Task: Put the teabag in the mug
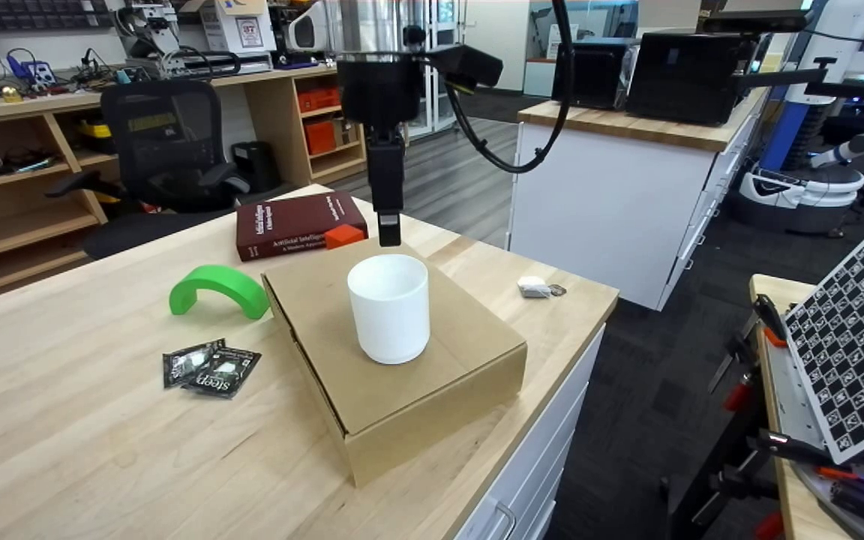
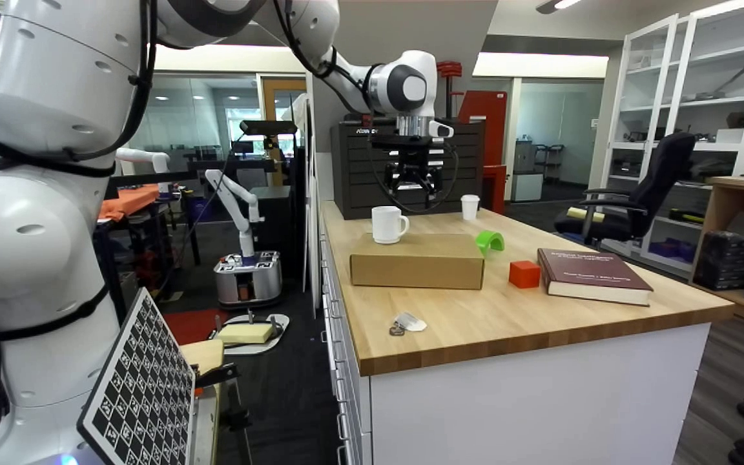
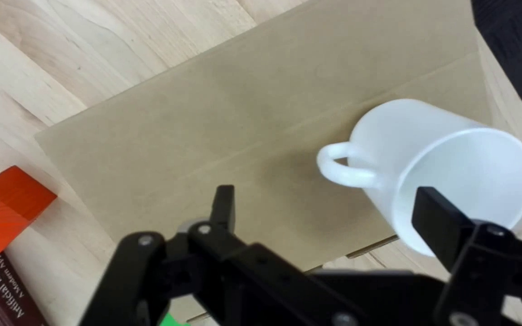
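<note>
The mug is a plain white cup [image 1: 391,319] standing upright on a cardboard box. Its handle shows in an exterior view [image 2: 386,226] and in the wrist view [image 3: 406,145]. The teabag is a small pale pouch [image 1: 532,286] lying on the table near its edge, beside the box; it also shows in an exterior view [image 2: 409,321] and is out of the wrist view. My gripper [image 1: 389,231] points down above the box and the mug. In the wrist view my gripper [image 3: 324,194] is open with its fingers wide apart and nothing between them.
The cardboard box [image 1: 447,375] raises the mug above the table. A green arch [image 1: 218,285], dark flat packets [image 1: 214,367], an orange block [image 2: 524,274] and a thick maroon book [image 2: 588,268] lie around it. A paper cup [image 2: 469,206] stands farther off. A small dark object [image 1: 557,289] lies beside the teabag.
</note>
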